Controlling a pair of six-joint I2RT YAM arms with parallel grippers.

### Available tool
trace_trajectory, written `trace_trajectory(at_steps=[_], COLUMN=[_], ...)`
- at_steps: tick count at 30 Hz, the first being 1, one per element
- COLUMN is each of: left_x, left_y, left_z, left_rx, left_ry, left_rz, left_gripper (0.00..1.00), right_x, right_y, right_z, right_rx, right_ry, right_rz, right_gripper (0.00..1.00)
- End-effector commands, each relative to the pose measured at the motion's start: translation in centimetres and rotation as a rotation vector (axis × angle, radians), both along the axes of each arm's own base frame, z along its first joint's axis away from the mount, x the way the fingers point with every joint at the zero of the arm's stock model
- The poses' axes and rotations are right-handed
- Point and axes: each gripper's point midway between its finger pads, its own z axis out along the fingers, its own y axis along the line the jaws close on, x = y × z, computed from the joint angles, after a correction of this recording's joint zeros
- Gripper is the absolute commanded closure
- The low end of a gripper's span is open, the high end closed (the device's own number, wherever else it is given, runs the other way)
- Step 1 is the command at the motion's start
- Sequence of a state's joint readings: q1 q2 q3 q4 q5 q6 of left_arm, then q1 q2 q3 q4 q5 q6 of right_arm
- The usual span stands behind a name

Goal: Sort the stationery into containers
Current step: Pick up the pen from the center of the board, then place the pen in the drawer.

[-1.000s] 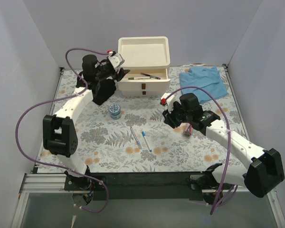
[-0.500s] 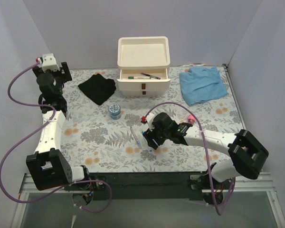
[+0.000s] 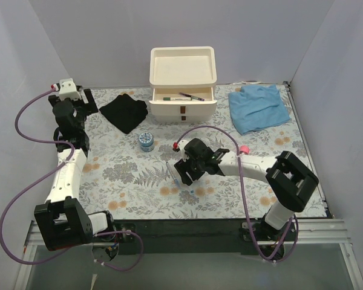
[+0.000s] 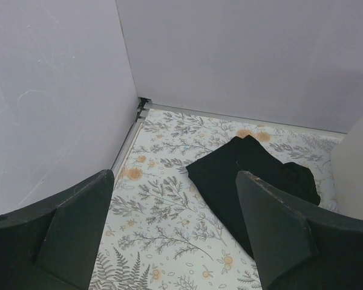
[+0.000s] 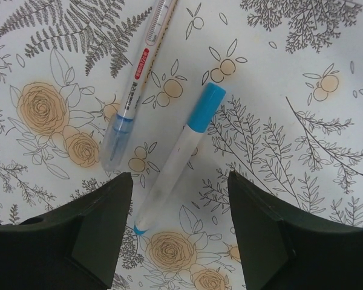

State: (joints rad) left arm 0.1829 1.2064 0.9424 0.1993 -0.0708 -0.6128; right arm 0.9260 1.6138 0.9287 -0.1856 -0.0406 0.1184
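Note:
The cream-white organiser (image 3: pixel 183 84) stands at the back, its top drawer open with pens (image 3: pixel 184 96) inside. A white pen with a blue cap (image 5: pixel 175 158) and a clear pen with a blue end (image 5: pixel 136 90) lie side by side on the floral mat. My right gripper (image 5: pixel 180 241) is open and empty, low over the white pen's blue-tipped end, with one jaw on each side of it. From above, my right gripper (image 3: pixel 184 172) covers most of the white pen. The blue round tub (image 3: pixel 147 140) sits mid-mat. A pink cap (image 3: pixel 244 148) shows behind the right arm. My left gripper (image 4: pixel 175 235) is open and empty.
A black cloth (image 3: pixel 124 112) lies left of the organiser and shows ahead of the left gripper (image 4: pixel 248 175). A blue cloth (image 3: pixel 258 107) lies at the back right. Grey walls close in the left, back and right sides.
My left arm pulled away from the organiser to the far left wall. My right arm swung left and down over the two pens on the mat.

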Motion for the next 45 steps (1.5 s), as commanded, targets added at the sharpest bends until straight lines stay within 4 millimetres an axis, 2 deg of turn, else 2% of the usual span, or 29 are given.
trace_trajectory(at_steps=[1,2,4,5,7,11,14,18,22,24,26,27,30,31,33,34,35,36,37,39,40,42,43,45], left_x=[-0.1,-0.1,-0.1,-0.1,-0.3,-0.8,-1.1,-1.2,-1.2,-1.2,-1.3,-1.3,-1.4,-1.4,-1.2,-1.3,-1.3,-1.3,-1.4,-1.5,-1.6,-1.5,-1.5,-1.2], left_y=[0.1,0.2,0.3,0.4,0.4,0.4,0.3,0.5,0.5,0.4,0.3,0.2,0.1,0.0,-1.3,-1.9,-2.5,-3.9,-4.7,-6.6,-7.0,-7.7,-8.1,-8.2], left_z=[2.1,2.3,2.5,2.4,2.6,2.6,2.9,3.3,4.1,4.4,4.8,4.8,4.8,4.5,4.5,4.0,3.9,3.7,3.2,3.2,3.4,4.0,4.0,4.2], left_rx=[0.047,0.053,0.072,0.075,0.085,0.082,0.083,0.100,0.124,0.125,0.119,0.117,0.113,0.110,0.111,0.110,0.114,0.113,0.106,0.094,0.083,0.074,0.070,0.063], left_ry=[-0.064,-0.070,-0.081,-0.082,-0.096,-0.103,-0.111,-0.122,-0.149,-0.154,-0.161,-0.158,-0.141,-0.124,-0.113,-0.090,-0.083,-0.078,-0.060,-0.056,-0.060,-0.071,-0.069,-0.073], left_rz=[0.000,0.002,0.004,0.009,0.013,0.013,0.013,0.019,0.012,0.009,0.004,0.002,-0.008,-0.014,-0.088,-0.123,-0.155,-0.236,-0.278,-0.382,-0.407,-0.444,-0.466,-0.474], left_gripper=[0.17,0.17,0.17,0.17,0.17,0.17,0.17,0.17,0.17,0.17,0.17,0.17,0.17,0.18,0.18,0.20,0.21,0.22,0.24,0.25,0.25,0.26,0.26,0.26], right_x=[1.2,1.2,1.4,1.2,1.5,1.6,1.9,0.2,-0.5,-1.1,-1.3,-2.1,-2.0,-1.5,-0.1,0.9,1.5,2.5,3.6,4.5,5.5,5.7,6.2,6.9], right_y=[0.2,-0.1,0.4,0.1,0.2,-0.5,-1.2,-2.1,-2.0,-1.8,-2.0,-2.7,-2.6,-2.3,-2.4,-2.0,-1.7,-1.5,-0.5,0.6,1.1,1.9,2.0,1.9], right_z=[-0.4,-1.3,-1.5,-2.5,-2.8,-3.6,-4.1,-5.6,-6.0,-6.2,-6.1,-6.5,-4.8,-2.9,-0.4,2.8,4.5,6.5,10.7,14.9,18.4,21.5,23.6,26.1], right_rx=[-0.025,-0.057,-0.068,-0.102,-0.123,-0.180,-0.220,-0.292,-0.311,-0.309,-0.310,-0.322,-0.284,-0.252,-0.258,-0.232,-0.209,-0.177,-0.104,-0.035,-0.015,0.033,0.036,0.050], right_ry=[0.056,0.080,0.096,0.119,0.122,0.131,0.115,0.091,0.081,0.069,0.032,0.035,-0.033,-0.082,-0.174,-0.234,-0.265,-0.306,-0.392,-0.509,-0.632,-0.735,-0.837,-0.931], right_rz=[-0.081,-0.090,-0.084,-0.082,-0.087,-0.090,-0.111,-0.049,-0.006,0.053,0.092,0.118,0.184,0.197,0.244,0.245,0.256,0.294,0.305,0.377,0.423,0.519,0.561,0.576], right_gripper=[0.28,0.29,0.30,0.31,0.33,0.42,0.53,0.59,0.61,0.72,0.98,0.99,0.99,0.99,0.99,0.99,0.99,0.99,0.99,0.99,0.99,0.99,0.99,0.99])
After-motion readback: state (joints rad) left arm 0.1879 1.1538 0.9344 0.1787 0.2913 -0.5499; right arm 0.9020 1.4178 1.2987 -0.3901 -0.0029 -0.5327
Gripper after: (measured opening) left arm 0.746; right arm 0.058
